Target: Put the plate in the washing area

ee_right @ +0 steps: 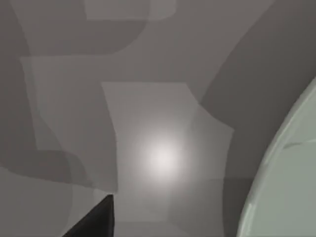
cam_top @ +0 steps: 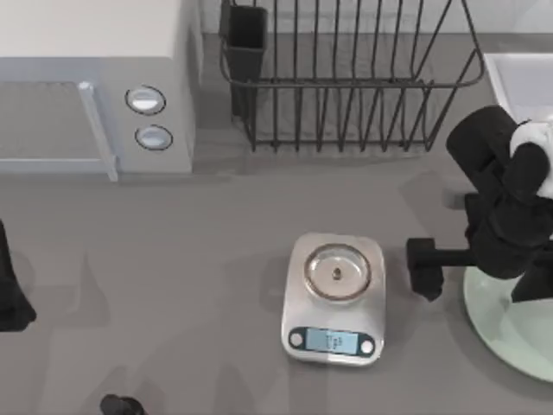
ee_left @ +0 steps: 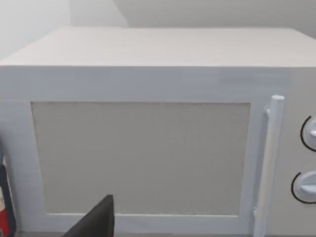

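The plate (cam_top: pixel 505 333), large, round and pale mint green, lies flat on the table at the right edge, partly under my right arm; its rim (ee_right: pixel 286 187) curves through the right wrist view. My right gripper (cam_top: pixel 425 270) hangs just left of the plate's rim, between the plate and the kitchen scale, touching neither. The washing area (cam_top: pixel 518 78) is the pale basin at the back right corner, cut off by the picture's edge. My left gripper (cam_top: pixel 10 290) is parked at the far left edge, facing the microwave.
A kitchen scale (cam_top: pixel 335 298) with a small steel platform stands mid-table. A black wire dish rack (cam_top: pixel 346 78) fills the back centre, just left of the basin. A white microwave (cam_top: pixel 95 86) sits at the back left, and its door (ee_left: pixel 140 158) faces the left wrist camera.
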`<action>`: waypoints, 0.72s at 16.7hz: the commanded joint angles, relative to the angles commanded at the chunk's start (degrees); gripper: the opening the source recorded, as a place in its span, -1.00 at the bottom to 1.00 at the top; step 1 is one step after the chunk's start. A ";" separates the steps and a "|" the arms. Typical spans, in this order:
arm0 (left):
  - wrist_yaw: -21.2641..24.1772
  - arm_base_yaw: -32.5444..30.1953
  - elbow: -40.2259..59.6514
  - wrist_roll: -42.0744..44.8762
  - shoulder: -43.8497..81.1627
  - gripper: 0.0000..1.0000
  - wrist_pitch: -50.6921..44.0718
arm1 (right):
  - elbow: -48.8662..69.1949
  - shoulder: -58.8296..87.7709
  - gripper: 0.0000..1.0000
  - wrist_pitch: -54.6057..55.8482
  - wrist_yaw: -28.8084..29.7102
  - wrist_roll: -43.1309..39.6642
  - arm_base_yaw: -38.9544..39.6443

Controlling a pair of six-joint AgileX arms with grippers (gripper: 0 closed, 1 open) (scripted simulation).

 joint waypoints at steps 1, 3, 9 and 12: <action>0.00 0.00 0.00 0.00 0.00 1.00 0.00 | -0.91 0.88 1.00 1.56 -0.03 0.05 0.12; 0.00 0.00 0.00 0.00 0.00 1.00 0.00 | -1.57 1.69 1.00 2.82 -0.12 0.12 0.38; 0.00 0.00 0.00 0.00 0.00 1.00 0.00 | -1.57 1.69 0.55 2.82 -0.12 0.12 0.38; 0.00 0.00 0.00 0.00 0.00 1.00 0.00 | -1.57 1.69 0.10 2.82 -0.12 0.12 0.38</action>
